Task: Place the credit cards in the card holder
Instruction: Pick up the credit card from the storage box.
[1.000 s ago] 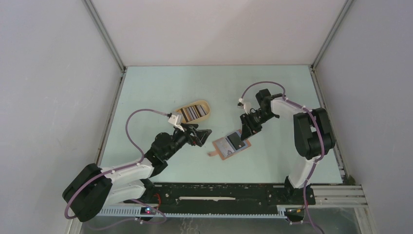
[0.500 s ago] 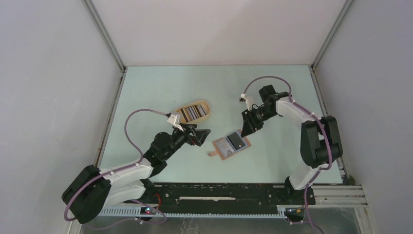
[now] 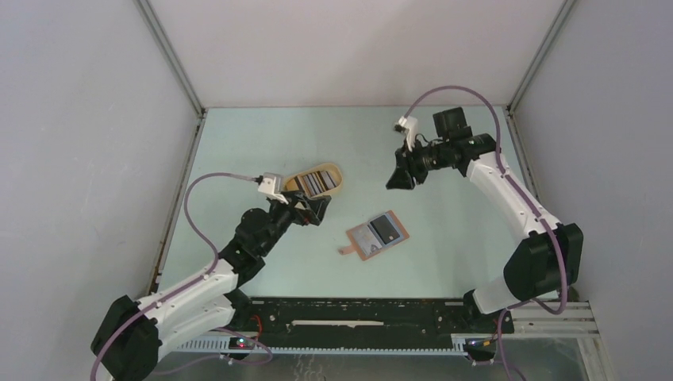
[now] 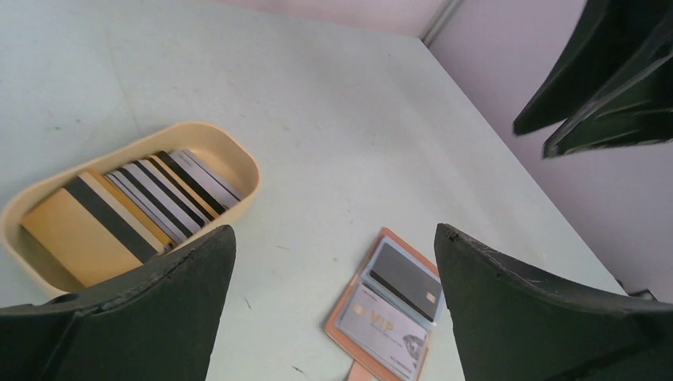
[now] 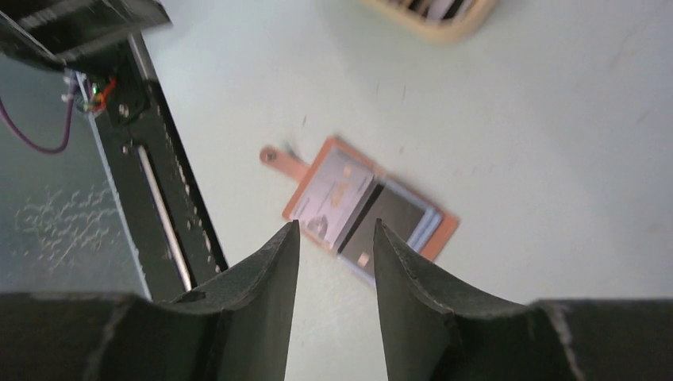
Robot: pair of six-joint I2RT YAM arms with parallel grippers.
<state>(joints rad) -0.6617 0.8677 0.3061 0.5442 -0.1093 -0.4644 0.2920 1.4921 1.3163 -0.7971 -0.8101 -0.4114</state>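
Right gripper (image 3: 397, 178) has lifted off the holder (image 3: 378, 236) toward the far side, jaws slightly apart and empty. Holder lies open mid-table, two cards seated. Left gripper (image 3: 317, 208), jaws wide, has moved up to the tray (image 3: 324, 166) of cards (image 3: 313, 184). Next pick likely.

table (image 3: 262, 135): pale green | walls (image 3: 79, 159): plain white panels | corner posts (image 3: 171, 55): metal | light: even

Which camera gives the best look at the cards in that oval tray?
The left wrist view: the tray is close, and the cards inside show clear stripes. The top view shows it small and distant; the right wrist view catches only its blurred edge.
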